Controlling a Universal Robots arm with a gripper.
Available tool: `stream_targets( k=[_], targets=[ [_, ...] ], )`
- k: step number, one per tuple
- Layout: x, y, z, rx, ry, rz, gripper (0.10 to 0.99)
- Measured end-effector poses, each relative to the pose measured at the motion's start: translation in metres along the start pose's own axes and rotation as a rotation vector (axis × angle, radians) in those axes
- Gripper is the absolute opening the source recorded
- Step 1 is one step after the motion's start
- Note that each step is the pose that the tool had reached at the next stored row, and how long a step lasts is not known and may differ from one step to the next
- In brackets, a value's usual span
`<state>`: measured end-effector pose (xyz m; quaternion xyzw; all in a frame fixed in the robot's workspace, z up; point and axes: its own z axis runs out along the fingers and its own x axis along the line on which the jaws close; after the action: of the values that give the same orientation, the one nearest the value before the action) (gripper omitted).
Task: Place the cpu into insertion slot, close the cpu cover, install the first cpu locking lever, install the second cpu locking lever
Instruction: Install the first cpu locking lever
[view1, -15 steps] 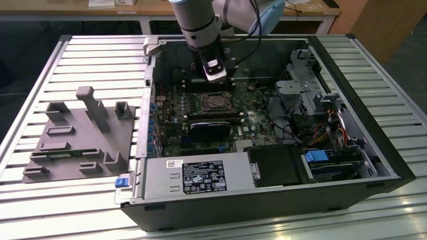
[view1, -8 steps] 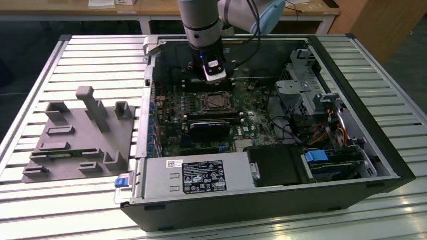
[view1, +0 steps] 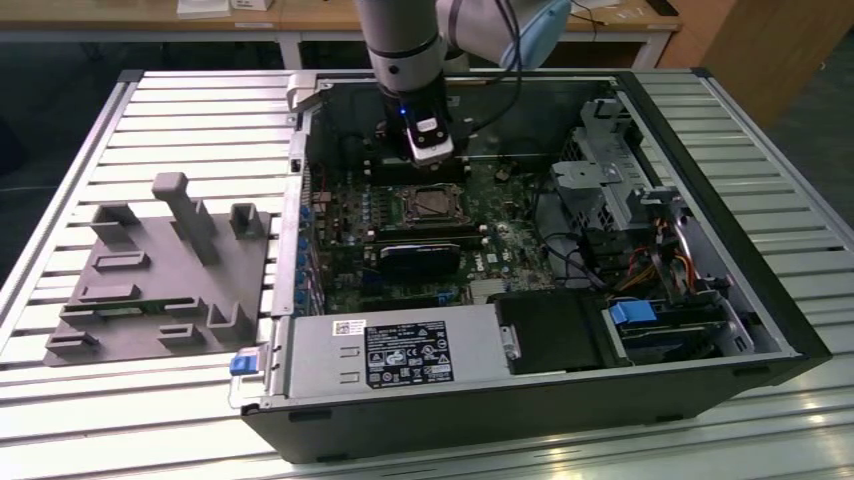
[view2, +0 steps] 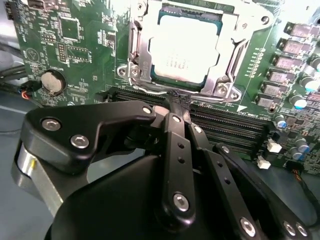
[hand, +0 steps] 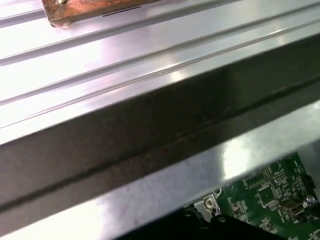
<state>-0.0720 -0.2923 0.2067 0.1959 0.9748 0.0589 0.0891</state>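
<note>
Cpu (view2: 184, 50) sits in insertion slot (view2: 145, 60), cpu cover (view2: 227, 65) down over it. Gripper (view2: 177, 102) fingers pressed together at the cover's edge.

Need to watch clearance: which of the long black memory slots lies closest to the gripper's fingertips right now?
The memory slot right beside the cpu cover: in the second wrist view the gripper tips sit at it, with the other slots running parallel further from the socket.
</note>
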Motion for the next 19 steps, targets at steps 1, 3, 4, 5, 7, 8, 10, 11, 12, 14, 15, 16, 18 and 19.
stream_targets(
  k=[1, 3, 4, 5, 7, 8, 10, 11, 12, 14, 15, 16, 18, 19],
  targets=[
    [-0.0002, 0.0002, -0.0012, 0.003, -0.0007, -0.001, 0.102],
    [-0.0005, 0.0005, -0.0024, 0.012, -0.0005, -0.002, 0.102],
    [-0.0005, 0.0004, -0.0029, 0.019, 0.0013, -0.003, 0.102],
    [-0.0006, 0.0002, -0.0030, 0.025, 0.0024, -0.004, 0.102],
    [-0.0010, -0.0007, -0.0030, 0.040, 0.0041, -0.006, 0.102],
    [-0.0014, -0.0016, -0.0032, 0.046, 0.0054, -0.006, 0.102],
    [-0.0024, -0.0042, -0.0035, 0.054, 0.0086, -0.007, 0.102],
    [-0.0032, -0.0059, -0.0036, 0.056, 0.0100, -0.007, 0.102],
    [-0.0040, -0.0077, -0.0038, 0.058, 0.0113, -0.007, 0.102],
    [-0.0057, -0.0118, -0.0041, 0.062, 0.0137, -0.008, 0.102],
    [-0.0066, -0.0139, -0.0042, 0.063, 0.0148, -0.008, 0.102],
    [-0.0075, -0.0159, -0.0044, 0.066, 0.0163, -0.008, 0.102],
    [-0.0088, -0.0180, -0.0045, 0.073, 0.0209, -0.008, 0.102],
    [-0.0095, -0.0188, -0.0045, 0.078, 0.0240, -0.009, 0.102]
  ],
)
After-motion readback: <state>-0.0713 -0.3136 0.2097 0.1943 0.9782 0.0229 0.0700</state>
